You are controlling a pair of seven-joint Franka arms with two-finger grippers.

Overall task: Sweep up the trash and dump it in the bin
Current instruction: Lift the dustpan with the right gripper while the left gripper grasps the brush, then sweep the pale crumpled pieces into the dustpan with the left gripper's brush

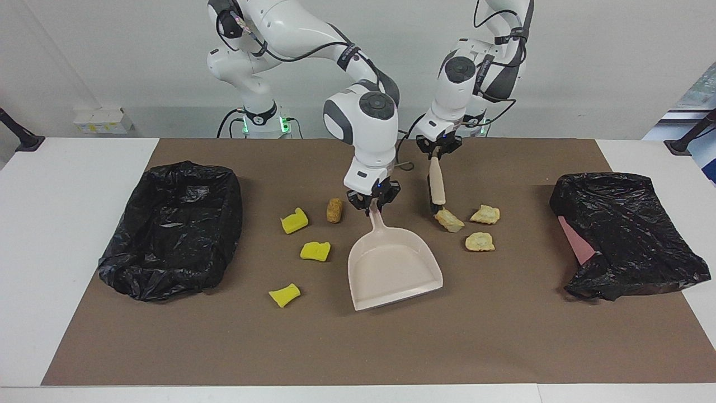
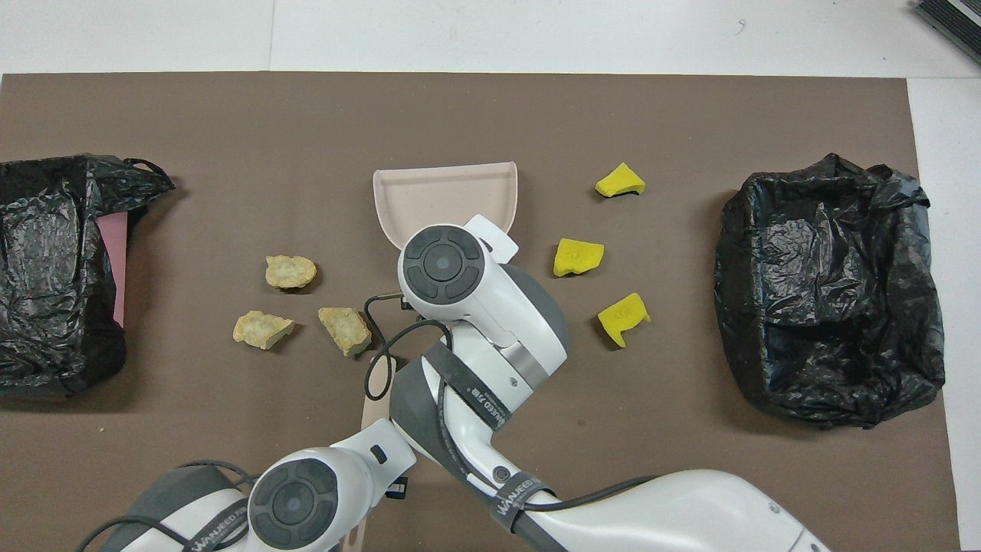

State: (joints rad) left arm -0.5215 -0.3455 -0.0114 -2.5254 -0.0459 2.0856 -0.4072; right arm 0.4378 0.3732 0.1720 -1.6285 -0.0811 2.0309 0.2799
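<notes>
My right gripper [image 1: 373, 202] is shut on the handle of the beige dustpan [image 1: 391, 268], whose mouth points away from the robots; the pan [image 2: 444, 195] also shows from above. My left gripper [image 1: 438, 148] is shut on the beige brush [image 1: 436, 182], which hangs bristles down right beside a tan piece [image 1: 449, 220]. Two more tan pieces [image 1: 485, 214] [image 1: 480, 241] lie toward the left arm's end. Three yellow chunks [image 1: 294, 221] [image 1: 315, 251] [image 1: 284, 294] and a brown nugget [image 1: 334, 210] lie beside the pan toward the right arm's end. The arm hides the nugget from above.
An open bin lined with a black bag [image 1: 173, 226] stands on the brown mat [image 1: 358, 347] at the right arm's end. At the left arm's end a crumpled black bag [image 1: 621, 235] covers something pink.
</notes>
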